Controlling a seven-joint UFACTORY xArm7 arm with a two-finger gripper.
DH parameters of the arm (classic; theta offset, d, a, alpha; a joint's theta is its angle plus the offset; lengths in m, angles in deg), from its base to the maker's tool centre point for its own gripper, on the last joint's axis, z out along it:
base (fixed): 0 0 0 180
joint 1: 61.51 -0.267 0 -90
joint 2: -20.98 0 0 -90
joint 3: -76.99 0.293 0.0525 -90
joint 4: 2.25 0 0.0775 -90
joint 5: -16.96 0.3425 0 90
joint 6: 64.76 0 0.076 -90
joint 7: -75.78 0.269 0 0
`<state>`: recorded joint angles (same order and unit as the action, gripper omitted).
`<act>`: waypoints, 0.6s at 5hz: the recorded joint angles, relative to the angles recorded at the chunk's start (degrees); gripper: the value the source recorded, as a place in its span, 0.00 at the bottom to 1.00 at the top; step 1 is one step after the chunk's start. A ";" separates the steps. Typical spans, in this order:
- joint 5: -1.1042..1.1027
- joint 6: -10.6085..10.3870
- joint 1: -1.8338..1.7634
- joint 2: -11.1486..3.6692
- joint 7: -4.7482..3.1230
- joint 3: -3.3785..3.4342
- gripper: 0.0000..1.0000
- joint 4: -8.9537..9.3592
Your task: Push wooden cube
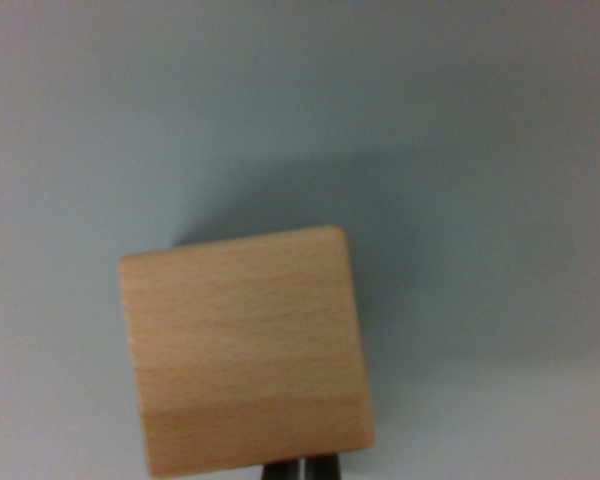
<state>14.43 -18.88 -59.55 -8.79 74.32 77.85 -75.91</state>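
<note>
One wooden cube on pale worktop, directly ahead of my end effector; dark fingertips nearly together, holding nothing, at cube's near edge. I judge push runs straight ahead.

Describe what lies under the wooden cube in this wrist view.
The wooden cube rests on a plain grey-blue surface, with its shadow falling up and to the view's right. The patch directly beneath it is covered. Dark gripper tips show at its bottom edge.

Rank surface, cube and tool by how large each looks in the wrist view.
1. Surface, fills most of the frame.
2. Cube.
3. Tool, only a dark sliver at the bottom edge, mostly cut off, so its true size is unsure.
</note>
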 joint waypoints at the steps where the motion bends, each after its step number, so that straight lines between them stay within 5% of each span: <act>1: 0.01 0.46 -0.02 -0.83 0.00 0.00 1.00 -1.29; 3: 0.01 0.78 -0.03 -1.39 0.00 0.00 1.00 -2.16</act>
<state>14.44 -18.10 -59.59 -10.17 74.32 77.85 -78.08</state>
